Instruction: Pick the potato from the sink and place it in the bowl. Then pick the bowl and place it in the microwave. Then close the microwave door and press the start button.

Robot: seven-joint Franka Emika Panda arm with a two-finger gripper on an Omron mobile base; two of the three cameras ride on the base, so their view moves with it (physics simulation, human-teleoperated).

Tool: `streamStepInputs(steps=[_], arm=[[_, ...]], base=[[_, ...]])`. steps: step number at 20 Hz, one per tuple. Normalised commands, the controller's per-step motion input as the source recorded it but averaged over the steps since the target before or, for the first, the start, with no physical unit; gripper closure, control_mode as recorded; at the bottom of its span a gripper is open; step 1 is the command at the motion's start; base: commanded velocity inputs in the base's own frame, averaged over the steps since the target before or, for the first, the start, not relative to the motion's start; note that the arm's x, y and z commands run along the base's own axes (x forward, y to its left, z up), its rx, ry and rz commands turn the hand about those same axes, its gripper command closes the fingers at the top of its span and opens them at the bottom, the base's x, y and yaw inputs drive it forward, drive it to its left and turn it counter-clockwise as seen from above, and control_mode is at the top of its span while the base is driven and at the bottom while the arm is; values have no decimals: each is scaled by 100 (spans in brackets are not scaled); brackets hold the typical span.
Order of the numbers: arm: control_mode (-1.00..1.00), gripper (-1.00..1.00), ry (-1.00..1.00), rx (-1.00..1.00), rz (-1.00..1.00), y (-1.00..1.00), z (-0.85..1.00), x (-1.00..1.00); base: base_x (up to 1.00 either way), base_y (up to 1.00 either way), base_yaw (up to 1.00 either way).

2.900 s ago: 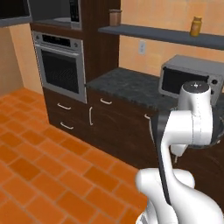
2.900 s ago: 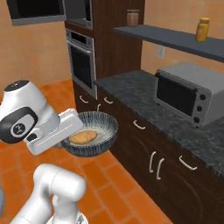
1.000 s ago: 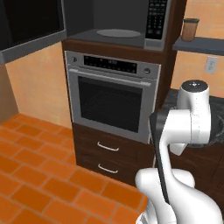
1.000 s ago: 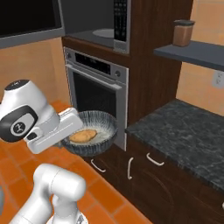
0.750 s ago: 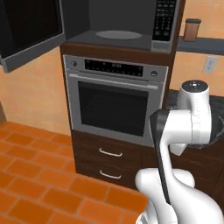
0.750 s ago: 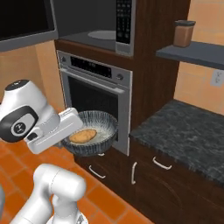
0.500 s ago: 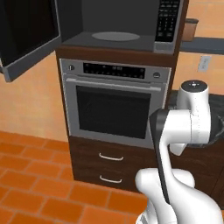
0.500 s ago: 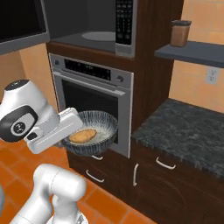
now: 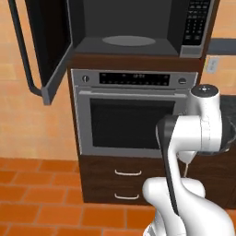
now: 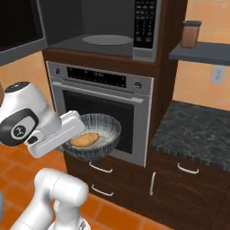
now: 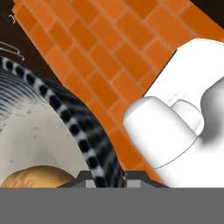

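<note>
Room: dark wood cabinets on an orange brick floor (image 9: 41, 203), orange wall behind.
Microwave (image 9: 138, 27): built in at the top of the wood column, cavity open, a grey round plate (image 9: 128, 40) lying flat inside, keypad (image 10: 144, 22) on its right side.
Microwave door (image 9: 44, 46): swung wide to the left, its black panel edge-on to the left base view, curved handle on the outer face.
Oven (image 9: 131, 115): silver, right under the microwave, dark window, two drawers (image 9: 126, 184) below it.
Desk (image 10: 197, 132): dark speckled top to the right of the oven, with a shelf above carrying a brown jar (image 10: 190, 33).
Arm: in the right base view it rises from the lower left, bends at a big white joint, and reaches forward and slightly up, the hand pointing steeply down in front of the oven window.
Tool (image 11: 103, 180): its two dark tips sit on either side of the bowl rim in the hand view, pinched onto it; the bowl hangs from that one edge.
Bowl (image 10: 96, 134): held in the air before the oven door, well below the microwave opening, about level, streaked dark outside, pale inside.
Potato (image 10: 85, 139): lying in the bowl toward the side nearest the tool, orange-tan, touching the pale inner wall.
</note>
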Motion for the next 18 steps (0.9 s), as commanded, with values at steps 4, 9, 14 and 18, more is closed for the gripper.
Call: streamStepInputs(steps=[4, 9, 14, 18], arm=[[100, 100, 0, 0, 0, 0, 0, 0], [100, 100, 0, 0, 0, 0, 0, 0], [100, 100, 0, 0, 0, 0, 0, 0], [100, 100, 0, 0, 0, 0, 0, 0]], base=[[61, 47, -27], [56, 33, -19], [39, 13, -13], [7, 23, -10]])
